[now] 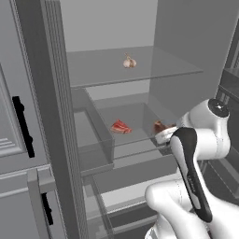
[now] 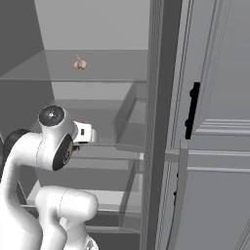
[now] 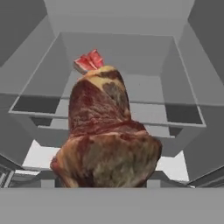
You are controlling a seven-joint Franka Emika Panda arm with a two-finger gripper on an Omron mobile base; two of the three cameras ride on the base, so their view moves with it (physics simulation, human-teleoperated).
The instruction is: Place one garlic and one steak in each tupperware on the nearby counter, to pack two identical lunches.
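Observation:
The hand view looks straight at a brown marbled steak [image 3: 105, 140] that covers my fingertips, and my gripper [image 1: 164, 134] appears shut on it. The same steak [image 1: 159, 126] shows at the right of the clear fridge drawer [image 1: 133, 142], just ahead of my hand. A second, red steak [image 1: 121, 126] lies further left in that drawer, and in the hand view it peeks out behind the held steak [image 3: 89, 61]. One garlic [image 1: 129, 61] sits on the glass shelf above and is also seen from the right [image 2: 80, 63]. Both tupperware and the counter are out of view.
I am reaching into an open grey fridge. A clear bin [image 1: 93, 135] stands left of the drawer. A grey panelled front with a black bar handle [image 1: 22, 126] is on the left, and another handle [image 2: 192, 110] on the right. The glass shelf [image 1: 154, 70] spans above my hand.

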